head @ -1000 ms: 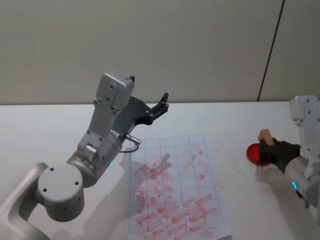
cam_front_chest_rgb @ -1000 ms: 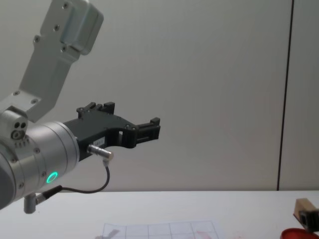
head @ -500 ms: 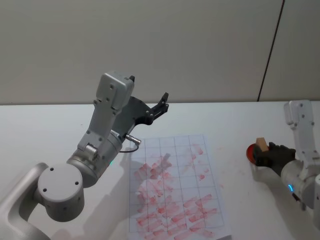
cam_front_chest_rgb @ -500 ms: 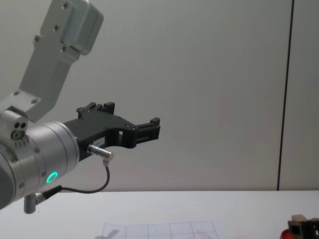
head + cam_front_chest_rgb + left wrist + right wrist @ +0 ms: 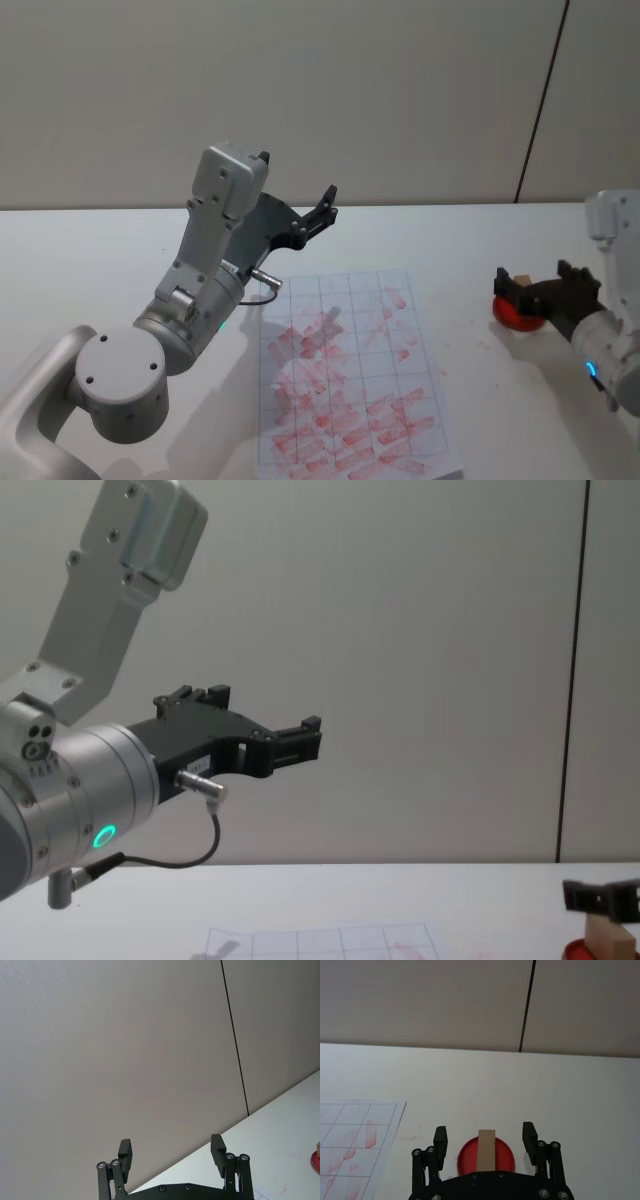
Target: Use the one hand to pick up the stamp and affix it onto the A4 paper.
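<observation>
Head view, right gripper (image 5: 533, 288) open around stamp (image 5: 521, 279)

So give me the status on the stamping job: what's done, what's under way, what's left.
Done: the A4 paper already carries many red marks, and the stamp stands on the red ink pad. In hand: the right gripper has its fingers open on either side of the stamp, not gripping it. The left gripper hangs open, raised beyond the sheet. Left: draw the right gripper away from the stamp.
</observation>
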### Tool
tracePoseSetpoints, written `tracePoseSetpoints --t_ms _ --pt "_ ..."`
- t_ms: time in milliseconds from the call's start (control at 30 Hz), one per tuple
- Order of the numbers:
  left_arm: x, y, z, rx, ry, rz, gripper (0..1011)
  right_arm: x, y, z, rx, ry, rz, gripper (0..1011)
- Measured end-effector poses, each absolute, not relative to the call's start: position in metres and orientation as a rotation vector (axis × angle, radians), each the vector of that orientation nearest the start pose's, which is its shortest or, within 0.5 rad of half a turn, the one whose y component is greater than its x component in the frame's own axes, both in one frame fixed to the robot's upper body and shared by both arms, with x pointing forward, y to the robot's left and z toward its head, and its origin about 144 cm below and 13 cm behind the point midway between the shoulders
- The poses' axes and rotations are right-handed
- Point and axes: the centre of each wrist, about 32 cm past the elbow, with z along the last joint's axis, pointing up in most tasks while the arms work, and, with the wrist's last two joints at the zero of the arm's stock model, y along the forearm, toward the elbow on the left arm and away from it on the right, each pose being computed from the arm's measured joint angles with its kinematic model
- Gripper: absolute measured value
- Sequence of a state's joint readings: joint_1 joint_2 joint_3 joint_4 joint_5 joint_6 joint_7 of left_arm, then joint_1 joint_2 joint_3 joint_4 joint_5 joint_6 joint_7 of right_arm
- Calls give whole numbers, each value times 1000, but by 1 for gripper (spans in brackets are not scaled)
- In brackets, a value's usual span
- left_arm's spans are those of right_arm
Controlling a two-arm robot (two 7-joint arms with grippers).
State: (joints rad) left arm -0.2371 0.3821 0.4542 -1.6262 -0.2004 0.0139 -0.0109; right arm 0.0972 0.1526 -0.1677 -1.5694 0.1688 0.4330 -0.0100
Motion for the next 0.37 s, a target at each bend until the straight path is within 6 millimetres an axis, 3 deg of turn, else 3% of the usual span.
tracePoseSetpoints --t_ms 33,167,367 --pt "492 198 1204 61 -268 1124 1001 481 -220 1166 -289 244 -1399 927" --pt "492 198 1204 61 -268 1124 1001 477 -224 1167 -257 214 -1402 999" --pt "492 198 1204 61 -268 1124 1001 469 -236 1170 -186 139 -1412 1001"
